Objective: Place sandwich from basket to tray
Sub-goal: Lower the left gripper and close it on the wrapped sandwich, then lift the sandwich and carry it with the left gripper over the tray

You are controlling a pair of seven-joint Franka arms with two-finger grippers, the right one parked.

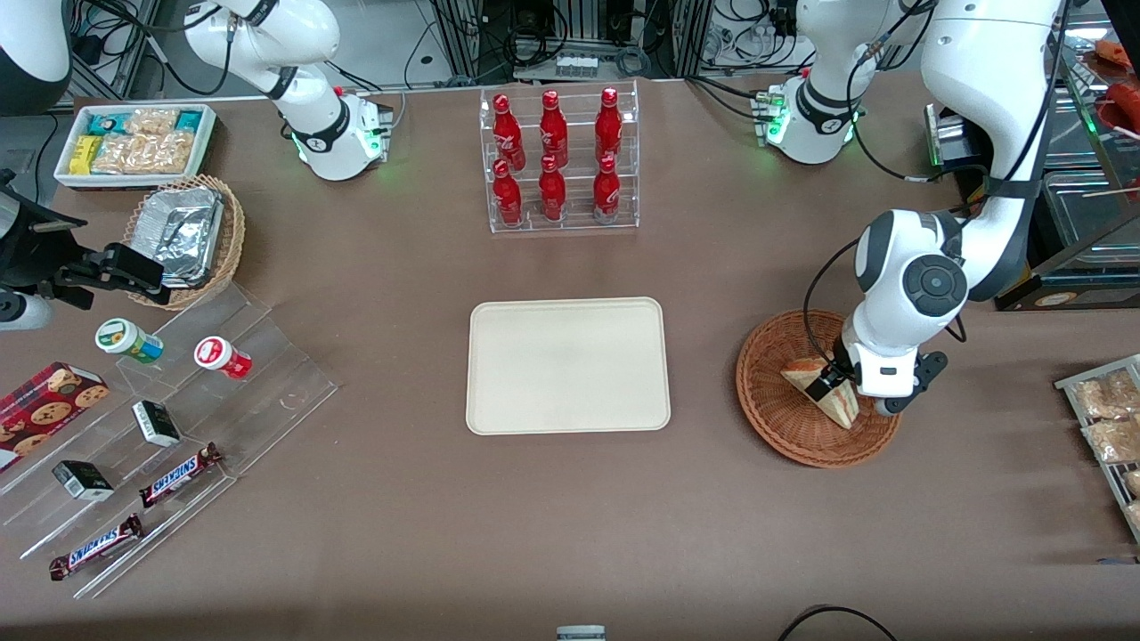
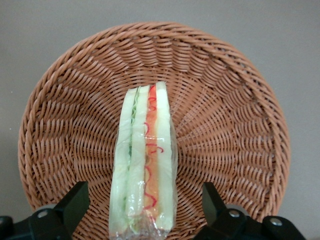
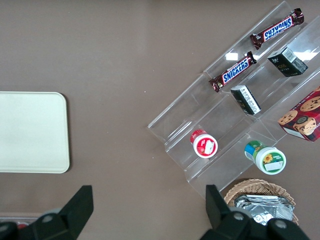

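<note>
The sandwich (image 1: pixel 837 405), a plastic-wrapped wedge with red, orange and green layers, lies in the reddish-brown wicker basket (image 1: pixel 773 425) toward the working arm's end of the table. The left arm's gripper (image 1: pixel 833 381) is above the basket, open, with one finger on each side of the sandwich and a gap at each side. In the left wrist view the sandwich (image 2: pixel 145 150) lies between the two black fingers (image 2: pixel 75 202), over the basket (image 2: pixel 240 100). The cream tray (image 1: pixel 567 365) lies flat at the table's middle, beside the basket; it also shows in the right wrist view (image 3: pixel 30 132).
A clear rack of red bottles (image 1: pixel 558 160) stands farther from the front camera than the tray. A stepped acrylic stand with snack bars and cups (image 1: pixel 169 427), a tan basket of foil containers (image 1: pixel 183 236) and a white snack bin (image 1: pixel 134 142) lie toward the parked arm's end. Bagged pastries (image 1: pixel 1104 409) lie at the working arm's end.
</note>
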